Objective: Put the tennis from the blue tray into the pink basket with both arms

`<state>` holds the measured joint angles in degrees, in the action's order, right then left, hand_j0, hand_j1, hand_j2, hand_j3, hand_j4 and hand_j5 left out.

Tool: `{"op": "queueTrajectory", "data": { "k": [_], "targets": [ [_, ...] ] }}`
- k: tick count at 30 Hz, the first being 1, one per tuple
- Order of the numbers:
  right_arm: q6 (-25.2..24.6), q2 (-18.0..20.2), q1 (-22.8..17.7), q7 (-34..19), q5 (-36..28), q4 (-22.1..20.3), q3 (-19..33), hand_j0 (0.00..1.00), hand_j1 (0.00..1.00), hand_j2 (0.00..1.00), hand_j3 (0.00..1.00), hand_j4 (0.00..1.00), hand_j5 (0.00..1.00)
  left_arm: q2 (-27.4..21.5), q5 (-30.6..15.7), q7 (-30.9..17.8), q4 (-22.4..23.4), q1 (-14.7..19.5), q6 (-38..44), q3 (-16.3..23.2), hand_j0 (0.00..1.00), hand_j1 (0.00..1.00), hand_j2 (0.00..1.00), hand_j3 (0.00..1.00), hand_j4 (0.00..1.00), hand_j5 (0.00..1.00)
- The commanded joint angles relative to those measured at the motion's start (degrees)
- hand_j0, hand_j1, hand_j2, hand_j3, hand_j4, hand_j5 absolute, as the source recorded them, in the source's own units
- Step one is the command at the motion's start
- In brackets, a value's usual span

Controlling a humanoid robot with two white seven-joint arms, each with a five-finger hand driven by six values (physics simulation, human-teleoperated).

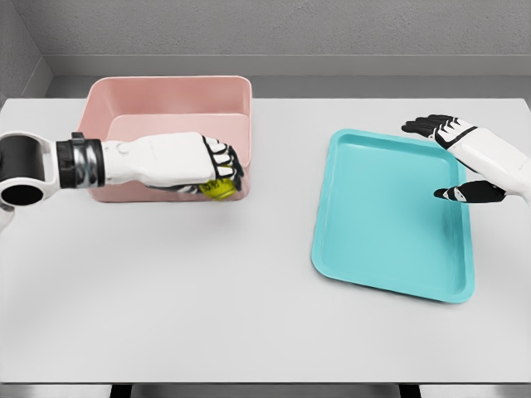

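My left hand is shut on a yellow-green tennis ball, of which only the lower part shows under the fingers. The hand hovers at the front wall of the pink basket, near its front right corner. The blue tray lies to the right on the white table and holds nothing. Over the tray's far right edge my right hand hangs open, fingers spread and holding nothing.
The white table stretches wide in front of the basket and tray. A grey wall runs behind the table's far edge. The pink basket's inside shows no objects.
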<state>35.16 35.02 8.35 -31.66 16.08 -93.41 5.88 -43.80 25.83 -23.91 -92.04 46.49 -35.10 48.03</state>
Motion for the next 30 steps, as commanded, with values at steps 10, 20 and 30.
{"op": "queueTrajectory", "data": {
  "k": [10, 20, 30],
  "targets": [
    [-0.2, 0.0, 0.0, 0.0, -0.4, -0.1, 0.0, 1.0, 1.0, 1.0, 1.0, 1.0, 1.0, 0.8, -1.2, 0.1, 10.6, 3.9, 0.1, -0.9, 0.47, 0.47, 0.47, 0.47, 0.47, 0.47],
    [-0.2, 0.0, 0.0, 0.1, -0.4, 0.0, 0.0, 1.0, 1.0, 1.0, 1.0, 1.0, 1.0, 1.3, -1.8, 0.1, 20.0, 5.9, 0.1, -3.7, 0.49, 0.49, 0.49, 0.49, 0.49, 0.49],
    [-0.2, 0.0, 0.0, 0.0, -0.4, 0.0, 0.0, 1.0, 1.0, 1.0, 1.0, 1.0, 1.0, 4.2, -3.2, 0.5, 25.1, 6.5, 0.1, -5.1, 1.0, 1.0, 1.0, 1.0, 1.0, 1.0]
  ]
}}
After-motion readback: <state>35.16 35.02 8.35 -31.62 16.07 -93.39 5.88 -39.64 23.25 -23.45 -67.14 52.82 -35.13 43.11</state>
